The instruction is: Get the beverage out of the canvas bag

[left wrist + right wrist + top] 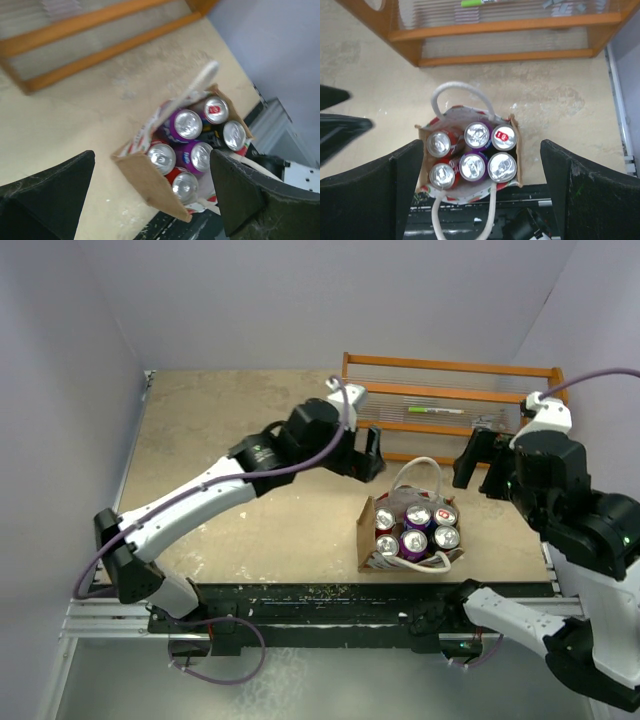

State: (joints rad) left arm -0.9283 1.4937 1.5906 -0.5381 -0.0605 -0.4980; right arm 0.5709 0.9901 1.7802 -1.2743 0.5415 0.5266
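Top view: we see a small tan-brown canvas bag with white loop handles [367, 536] upright on the beige desk [220, 400], six metal beverage cans [417, 517] inside. Left wrist: left gripper [152, 157] spread wide above the bag. Right wrist: right gripper [481, 145] wide too, bag between its fingers, orange wooden rack [505, 26] beyond

My left arm [200, 490] runs long and low from the near left corner, slanting up toward the middle. At its end my left gripper [376, 454] points to the right, its fingers [50, 195] spread wide with nothing held between them. My right arm [585, 525] stands folded at the near right, and my right gripper [478, 465] faces left and downward, its fingers [592, 192] just as wide apart and holding nothing. The two grippers face each other, well apart.
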